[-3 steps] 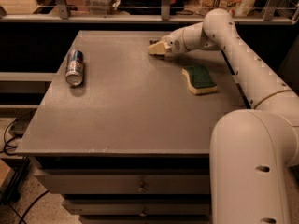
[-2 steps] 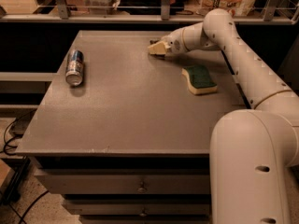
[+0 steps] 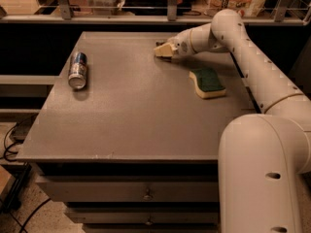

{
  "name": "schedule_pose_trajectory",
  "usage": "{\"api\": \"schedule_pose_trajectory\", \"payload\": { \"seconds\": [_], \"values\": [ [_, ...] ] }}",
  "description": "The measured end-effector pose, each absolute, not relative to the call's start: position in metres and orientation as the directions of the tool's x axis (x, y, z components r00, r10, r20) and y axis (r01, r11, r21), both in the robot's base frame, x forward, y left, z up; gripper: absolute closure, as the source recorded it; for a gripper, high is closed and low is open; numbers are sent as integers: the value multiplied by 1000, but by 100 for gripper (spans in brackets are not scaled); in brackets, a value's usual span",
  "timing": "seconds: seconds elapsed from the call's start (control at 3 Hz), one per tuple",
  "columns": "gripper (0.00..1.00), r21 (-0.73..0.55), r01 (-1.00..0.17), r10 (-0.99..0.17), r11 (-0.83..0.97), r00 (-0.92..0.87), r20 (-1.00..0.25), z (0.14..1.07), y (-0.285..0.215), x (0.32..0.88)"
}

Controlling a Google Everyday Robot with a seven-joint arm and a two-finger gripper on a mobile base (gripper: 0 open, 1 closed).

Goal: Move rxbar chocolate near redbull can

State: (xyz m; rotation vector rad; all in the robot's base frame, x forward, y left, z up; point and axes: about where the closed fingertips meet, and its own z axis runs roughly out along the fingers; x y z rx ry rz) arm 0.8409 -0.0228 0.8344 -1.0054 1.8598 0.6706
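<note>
The redbull can lies on its side near the left edge of the grey table, silver top toward me. My gripper is low over the table's far middle, reaching in from the right, about a third of the table's width from the can. Only dark bits of the rxbar chocolate show at the gripper's far and near sides. The gripper hides the rest of it.
A green-and-yellow sponge lies on the table's right side, just in front of my arm. A railing with clutter behind it runs along the far edge. Drawers are below the table front, and cables lie on the floor at left.
</note>
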Motion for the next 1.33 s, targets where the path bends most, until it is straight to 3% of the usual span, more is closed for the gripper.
{"api": "schedule_pose_trajectory", "payload": {
  "seconds": [0.33,0.67,1.0,1.33],
  "values": [
    [27,42,-863,-380,503,-265,-886,834,-16,837],
    [4,42,-863,-380,503,-265,-886,835,-16,837],
    [0,42,-863,-380,503,-265,-886,835,-16,837],
    [21,23,-900,-417,435,-225,-880,838,7,825]
  ]
}}
